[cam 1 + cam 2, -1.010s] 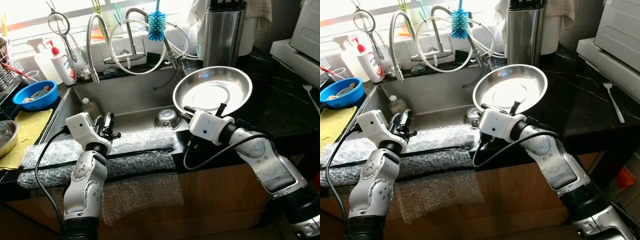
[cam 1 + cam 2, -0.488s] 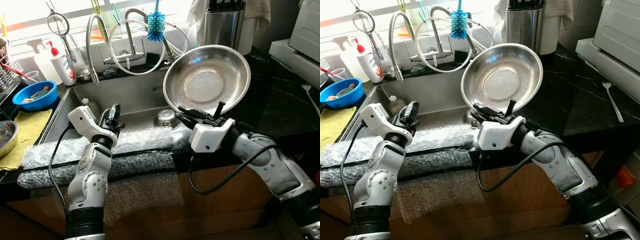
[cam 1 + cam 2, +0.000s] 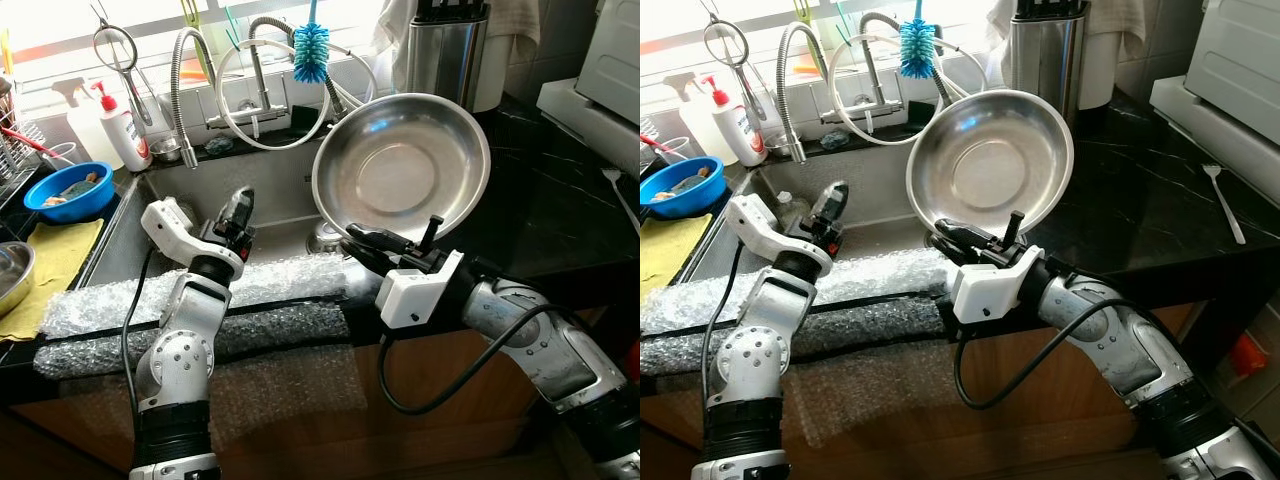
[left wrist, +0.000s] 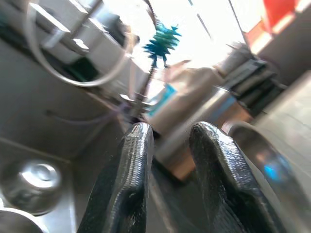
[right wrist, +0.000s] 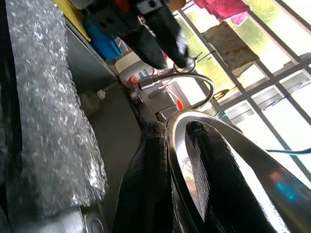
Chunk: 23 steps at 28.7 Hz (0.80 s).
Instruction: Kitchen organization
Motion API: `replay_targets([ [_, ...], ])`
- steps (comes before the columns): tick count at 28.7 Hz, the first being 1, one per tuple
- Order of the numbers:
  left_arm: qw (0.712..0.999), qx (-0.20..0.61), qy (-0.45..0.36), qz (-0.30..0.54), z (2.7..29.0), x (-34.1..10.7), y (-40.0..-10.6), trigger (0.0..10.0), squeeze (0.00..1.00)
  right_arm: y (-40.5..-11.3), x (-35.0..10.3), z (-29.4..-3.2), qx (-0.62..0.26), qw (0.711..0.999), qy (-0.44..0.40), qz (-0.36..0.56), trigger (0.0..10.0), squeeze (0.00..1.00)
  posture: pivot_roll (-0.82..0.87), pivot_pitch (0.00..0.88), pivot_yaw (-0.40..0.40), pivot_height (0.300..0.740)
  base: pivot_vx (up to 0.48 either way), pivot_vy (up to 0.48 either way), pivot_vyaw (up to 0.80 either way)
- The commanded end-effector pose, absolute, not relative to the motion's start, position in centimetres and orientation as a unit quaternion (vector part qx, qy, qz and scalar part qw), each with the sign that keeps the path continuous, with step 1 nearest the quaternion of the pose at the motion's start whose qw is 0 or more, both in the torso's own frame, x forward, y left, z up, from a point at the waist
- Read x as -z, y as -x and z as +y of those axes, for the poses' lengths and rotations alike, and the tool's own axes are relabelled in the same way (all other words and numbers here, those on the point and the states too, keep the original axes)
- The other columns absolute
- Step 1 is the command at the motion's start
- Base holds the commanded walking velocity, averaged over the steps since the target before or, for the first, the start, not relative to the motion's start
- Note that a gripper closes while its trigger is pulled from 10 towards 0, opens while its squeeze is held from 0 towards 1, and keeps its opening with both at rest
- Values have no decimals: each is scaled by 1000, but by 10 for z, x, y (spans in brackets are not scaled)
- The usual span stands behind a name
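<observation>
At the left edge of the counter a blue bowl (image 3: 68, 189) sits above a yellow cloth (image 3: 45, 262); bubble wrap (image 3: 200, 305) pads the front rim of the sink (image 3: 215, 195); my left gripper (image 3: 236, 214) hangs over the sink's left half, its fingers (image 4: 125, 187) a little apart and holding nothing. Right of it, my right gripper (image 3: 385, 243) pinches the lower rim of the steel bowl (image 3: 402, 168), one finger inside the lip and one behind; the bowl stands tilted on edge above the sink's right corner, hollow facing me. I judge it light, stiff and thin-walled, but polished and slippery; a rim pinch lets it swing about my fingertips, so the lip is the only hold and I should keep it squeezed firmly and move slowly. Farther right, a knife block (image 3: 445, 55) stands at the back edge of the black counter (image 3: 560, 200).
</observation>
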<state>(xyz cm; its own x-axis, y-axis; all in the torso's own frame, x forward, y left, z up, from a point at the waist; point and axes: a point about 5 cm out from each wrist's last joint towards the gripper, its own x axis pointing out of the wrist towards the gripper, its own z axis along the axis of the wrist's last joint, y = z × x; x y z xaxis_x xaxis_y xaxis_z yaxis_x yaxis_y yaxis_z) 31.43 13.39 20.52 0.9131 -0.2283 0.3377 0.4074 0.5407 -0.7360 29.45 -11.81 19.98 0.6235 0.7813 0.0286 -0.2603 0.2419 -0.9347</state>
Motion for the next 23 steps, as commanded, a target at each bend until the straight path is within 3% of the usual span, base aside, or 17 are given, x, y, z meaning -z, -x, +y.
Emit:
replay_targets([
  [1,869,207,436,-105,132,-211,-311,10000,0,-291,-202,-111,-359,735,505,-274,10000,0,-95,0,173,740,0,0,0],
  [23,887,277,366,-55,109,-202,-301,10000,0,-288,-203,-94,-374,732,489,-293,10000,0,-88,0,176,740,0,0,0],
])
